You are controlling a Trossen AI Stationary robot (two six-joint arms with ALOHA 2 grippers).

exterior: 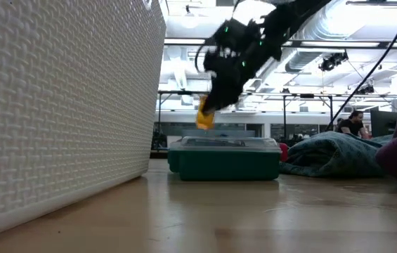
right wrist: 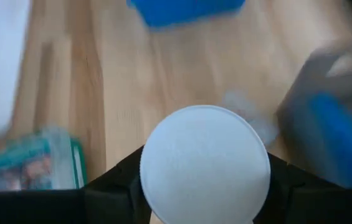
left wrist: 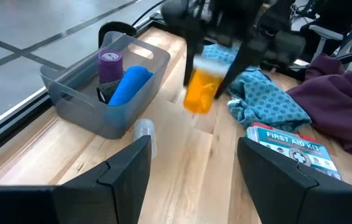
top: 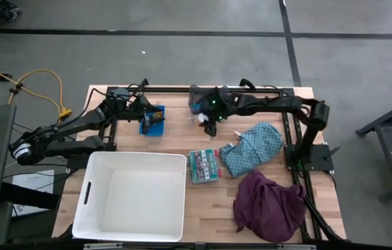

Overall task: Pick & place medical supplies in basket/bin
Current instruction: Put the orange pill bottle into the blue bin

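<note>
Right gripper point(left wrist: 216, 62) has its fingers clamped on the orange bottle point(left wrist: 199, 92), lifted off the surface. Light, rigid, slick plastic; gripping near the cap looks sensible. Left gripper point(left wrist: 191, 168) fingers apart.

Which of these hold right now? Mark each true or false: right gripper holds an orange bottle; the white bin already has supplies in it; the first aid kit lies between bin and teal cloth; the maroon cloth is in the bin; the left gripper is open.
1. The right gripper holds an orange bottle. True; it is lifted off the table.
2. The white bin has supplies in it. False; it looks empty.
3. The first aid kit lies between bin and teal cloth. True.
4. The maroon cloth is in the bin. False; it lies on the table.
5. The left gripper is open. True.
</note>
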